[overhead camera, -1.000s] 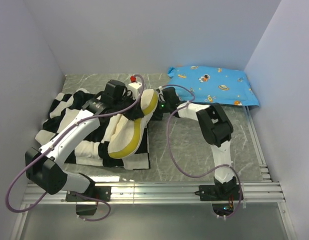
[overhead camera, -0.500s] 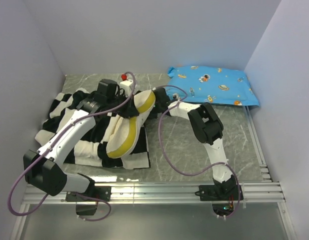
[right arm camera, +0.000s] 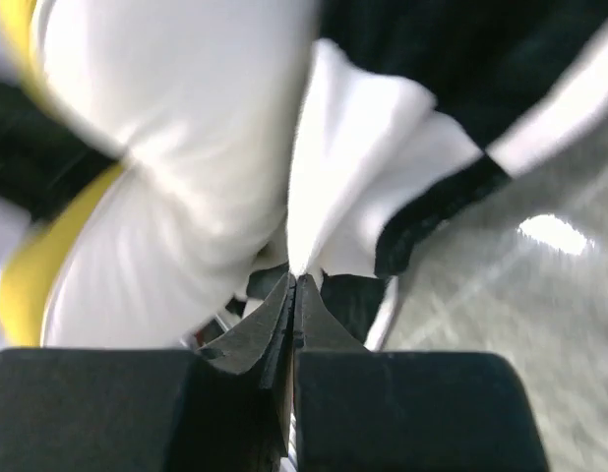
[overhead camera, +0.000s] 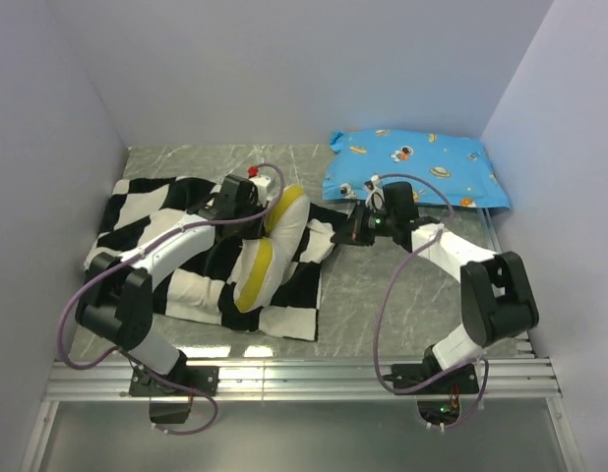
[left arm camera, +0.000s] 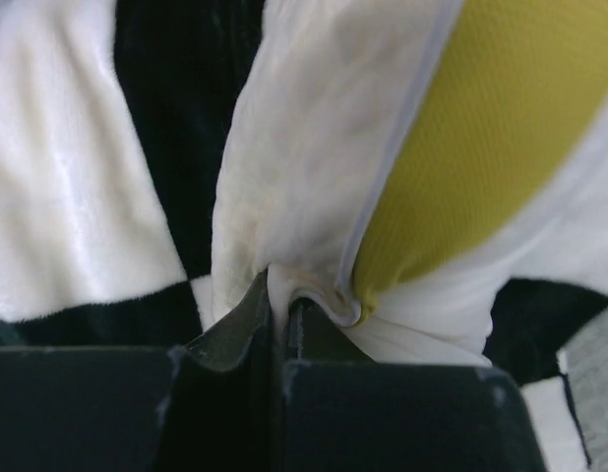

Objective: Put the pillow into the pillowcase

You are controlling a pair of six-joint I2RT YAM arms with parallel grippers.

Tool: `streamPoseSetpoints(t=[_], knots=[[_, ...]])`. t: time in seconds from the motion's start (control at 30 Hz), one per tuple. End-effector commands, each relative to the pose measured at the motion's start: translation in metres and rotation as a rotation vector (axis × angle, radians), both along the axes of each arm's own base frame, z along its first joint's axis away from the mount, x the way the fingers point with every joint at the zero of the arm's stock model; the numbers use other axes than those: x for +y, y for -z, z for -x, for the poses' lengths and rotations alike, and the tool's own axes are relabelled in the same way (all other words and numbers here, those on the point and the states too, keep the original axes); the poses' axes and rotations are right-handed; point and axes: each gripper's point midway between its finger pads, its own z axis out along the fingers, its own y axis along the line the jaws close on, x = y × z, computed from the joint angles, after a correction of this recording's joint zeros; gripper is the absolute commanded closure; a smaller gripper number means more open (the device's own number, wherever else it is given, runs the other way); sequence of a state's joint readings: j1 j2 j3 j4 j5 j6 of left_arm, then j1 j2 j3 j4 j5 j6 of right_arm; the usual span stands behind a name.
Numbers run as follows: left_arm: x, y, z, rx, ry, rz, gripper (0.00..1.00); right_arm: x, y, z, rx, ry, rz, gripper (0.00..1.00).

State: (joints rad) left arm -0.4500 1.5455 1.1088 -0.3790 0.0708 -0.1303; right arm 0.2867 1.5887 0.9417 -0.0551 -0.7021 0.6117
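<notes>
Though crumpled, pillow [overhead camera: 268,258] (cream) on pillowcase [overhead camera: 137,206].

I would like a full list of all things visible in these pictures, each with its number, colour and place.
pillow: one, cream with a yellow band, bunched up on the pillowcase, middle of the table.
pillowcase: one, black and white squares, spread over the table's left half.
blue pillow: one, blue with cartoon prints, far right by the back wall.
table: one, grey marbled top.
rail: one, silver metal, along the near edge.
left arm: one, white and black, reaching over the pillowcase.
right arm: one, white and black, reaching in from the right.
left fingers: two, black, shut on a fold of the pillow.
right fingers: two, black, shut on the pillowcase's right edge.
</notes>
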Motion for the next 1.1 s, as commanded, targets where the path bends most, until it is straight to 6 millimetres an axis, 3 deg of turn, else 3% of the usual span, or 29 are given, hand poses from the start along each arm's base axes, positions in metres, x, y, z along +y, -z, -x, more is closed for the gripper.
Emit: streamPoseSetpoints(t=[0.0, 0.1, 0.2, 0.33, 0.4, 0.47, 0.53, 0.63, 0.67, 0.7, 0.87, 0.9, 1.03, 1.07], knots=[[0.033, 0.040, -0.002, 0.034, -0.044, -0.168, 1.00, -0.013, 0.011, 0.034, 0.028, -0.075, 0.005, 1.00], [-0.007, 0.037, 0.025, 0.072, 0.200, -0.092, 1.00, -0.014, 0.018, 0.021, 0.017, -0.066, 0.027, 1.00], [-0.032, 0.035, 0.065, 0.129, 0.417, -0.039, 0.97, -0.010, 0.030, 0.022, 0.093, -0.131, 0.049, 1.00], [-0.046, 0.023, 0.106, 0.181, 0.577, 0.068, 0.45, -0.015, 0.044, 0.028, 0.128, -0.136, 0.066, 1.00], [-0.052, 0.001, 0.110, 0.135, 0.590, 0.131, 0.38, -0.013, 0.047, 0.031, 0.151, -0.140, 0.054, 1.00], [-0.056, -0.033, 0.103, 0.051, 0.537, 0.185, 0.33, -0.013, 0.050, 0.032, 0.151, -0.149, 0.047, 1.00], [-0.059, -0.067, 0.077, -0.072, 0.446, 0.220, 0.21, -0.012, 0.051, 0.033, 0.150, -0.162, 0.046, 1.00], [-0.062, -0.116, 0.046, -0.173, 0.381, 0.283, 0.16, -0.011, 0.051, 0.035, 0.147, -0.180, 0.043, 1.00], [-0.064, -0.111, 0.047, -0.150, 0.388, 0.287, 0.16, -0.010, 0.052, 0.036, 0.153, -0.185, 0.043, 1.00], [-0.067, -0.121, 0.040, -0.174, 0.396, 0.299, 0.16, -0.009, 0.052, 0.037, 0.153, -0.191, 0.040, 1.00], [-0.077, -0.084, 0.009, -0.086, 0.356, 0.255, 0.14, 0.001, 0.051, 0.057, 0.146, -0.271, 0.042, 1.00], [-0.082, -0.086, 0.005, -0.091, 0.364, 0.272, 0.14, 0.003, 0.052, 0.062, 0.153, -0.285, 0.035, 1.00], [-0.113, -0.059, 0.004, -0.092, 0.440, 0.213, 0.12, 0.001, 0.057, 0.066, 0.157, -0.293, 0.045, 1.00], [-0.125, -0.039, 0.005, -0.074, 0.483, 0.160, 0.12, 0.001, 0.057, 0.066, 0.159, -0.295, 0.045, 1.00]])
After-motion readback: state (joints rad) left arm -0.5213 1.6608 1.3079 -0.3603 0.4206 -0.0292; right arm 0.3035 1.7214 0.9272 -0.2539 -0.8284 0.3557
